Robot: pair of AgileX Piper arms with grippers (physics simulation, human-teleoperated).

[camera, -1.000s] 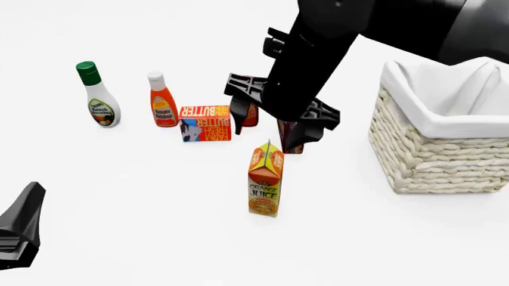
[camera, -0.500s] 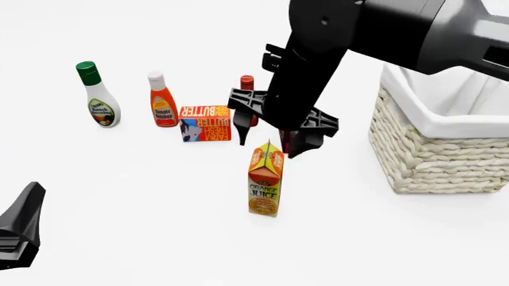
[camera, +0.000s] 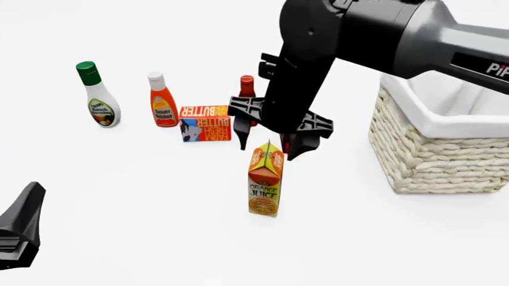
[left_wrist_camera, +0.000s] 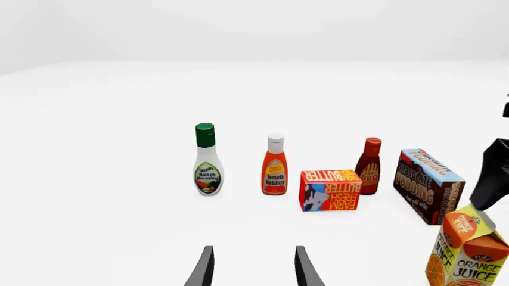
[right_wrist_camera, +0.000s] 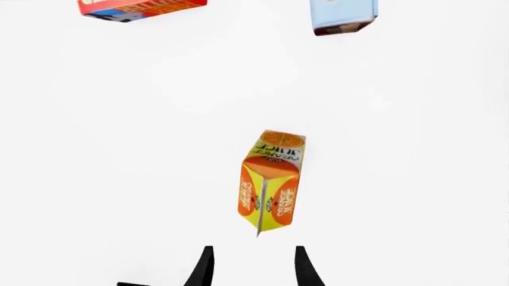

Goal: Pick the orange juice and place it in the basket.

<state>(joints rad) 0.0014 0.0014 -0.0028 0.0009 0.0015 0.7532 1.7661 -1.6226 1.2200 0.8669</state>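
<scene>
The orange juice (camera: 265,179) stands upright on the white table, a tall orange and yellow-green carton; it also shows in the right wrist view (right_wrist_camera: 270,179) and at the edge of the left wrist view (left_wrist_camera: 469,253). My right gripper (camera: 270,142) hangs open just above and behind the carton's gable top, one finger on each side, touching nothing. In its own view the right gripper (right_wrist_camera: 254,267) is open with the carton ahead of it. The basket (camera: 430,161), cream wicker with a white liner, sits at the right. My left gripper (camera: 20,229) rests near the front left, open and empty (left_wrist_camera: 254,269).
Behind the carton stand a ranch dressing bottle (camera: 99,98), a ketchup bottle (camera: 162,101), a butter box (camera: 205,123) and a red sauce bottle (camera: 247,89). A chocolate pudding box (left_wrist_camera: 430,186) lies behind the right gripper, mostly hidden in the front view.
My right arm has shifted slightly left and down toward the carton, bringing the open fingers over its top and uncovering the red sauce bottle. The left arm and carton stayed still.
</scene>
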